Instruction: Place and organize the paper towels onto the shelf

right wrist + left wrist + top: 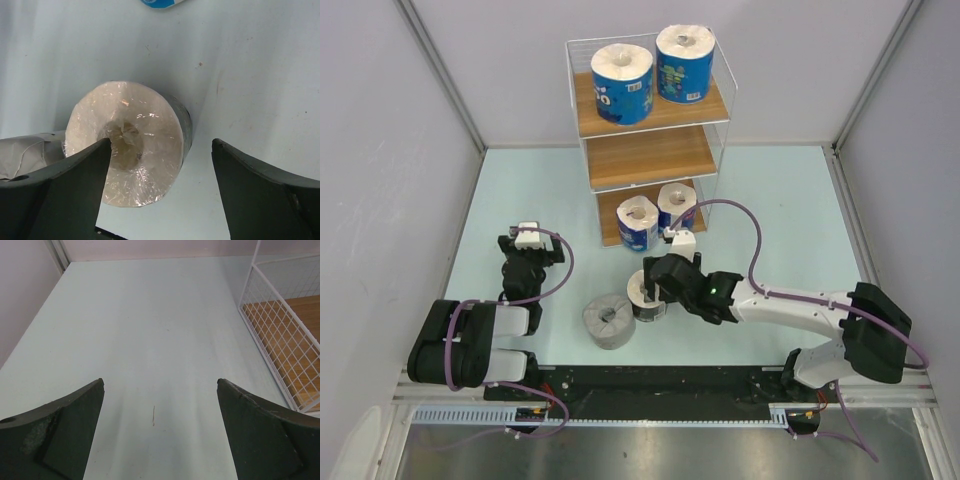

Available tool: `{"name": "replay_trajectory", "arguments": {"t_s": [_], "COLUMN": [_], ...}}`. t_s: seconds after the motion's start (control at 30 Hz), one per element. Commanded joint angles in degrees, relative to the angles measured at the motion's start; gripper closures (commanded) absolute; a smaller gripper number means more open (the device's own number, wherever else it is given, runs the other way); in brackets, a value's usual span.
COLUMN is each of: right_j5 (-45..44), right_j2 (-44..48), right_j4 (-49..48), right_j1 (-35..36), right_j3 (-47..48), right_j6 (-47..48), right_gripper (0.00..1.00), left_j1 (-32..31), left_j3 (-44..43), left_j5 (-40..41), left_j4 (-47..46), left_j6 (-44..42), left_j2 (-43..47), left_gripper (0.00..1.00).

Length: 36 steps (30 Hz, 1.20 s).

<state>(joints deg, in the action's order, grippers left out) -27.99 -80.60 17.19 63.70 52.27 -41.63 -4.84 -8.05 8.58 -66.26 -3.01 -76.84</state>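
Observation:
The shelf [650,158] stands at the back middle, with two blue-wrapped rolls [622,82] [685,63] on its top board and two more [638,222] [677,207] on its bottom board. The middle board is bare. A dark-wrapped roll [642,294] stands on the table with a grey-wrapped roll [608,320] next to it on its left. My right gripper [658,285] is open and hovers above the dark-wrapped roll [127,162], its left finger over the core, its right finger past the roll's side. My left gripper [525,250] is open and empty, over bare table.
The shelf's wire side and a brown board [285,340] show at the right of the left wrist view. Grey walls [380,150] enclose the pale table on three sides. The grey-wrapped roll's edge [25,155] shows at the left of the right wrist view.

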Motion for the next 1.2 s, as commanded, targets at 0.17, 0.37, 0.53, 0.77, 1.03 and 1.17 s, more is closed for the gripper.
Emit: {"name": "replay_trajectory", "arguments": {"t_s": [0.17,0.37,0.53,0.77,1.03,1.17], "right_j5": [0.39,-0.57,-2.07,-5.41,-3.31,0.21], "right_j2": [-3.86,-1.24,6.23,18.1,14.25,10.29], "right_j4": [-1.72,-1.37,-2.77,-4.44,-10.94,-14.81], "right_j1": [0.37,0.28,0.11,-2.34,-10.25,-14.74], "right_j3": [-0.33,-0.33,-0.24,4.58,15.13,19.96], "right_j6": [-2.14,-2.06,2.33,9.19,16.75,17.19], "right_gripper": [0.24,0.49,0.57,0.56,0.54,0.57], "left_j1": [0.36,0.36,0.36,0.36,0.36,0.36], "left_j3": [-1.53,-1.53,-1.53,-1.53,-1.53,-1.53], "left_j5": [-1.11,-1.11,-1.11,-1.11,-1.11,-1.11], "left_j4": [-1.77,-1.86,-1.86,-1.77,-1.86,-1.86], "left_j6": [0.46,0.46,0.54,0.54,0.37,0.46], "left_j2": [0.02,0.02,0.02,0.02,0.02,0.11], "left_gripper": [0.0,0.0,0.0,0.0,0.0,0.0]}}
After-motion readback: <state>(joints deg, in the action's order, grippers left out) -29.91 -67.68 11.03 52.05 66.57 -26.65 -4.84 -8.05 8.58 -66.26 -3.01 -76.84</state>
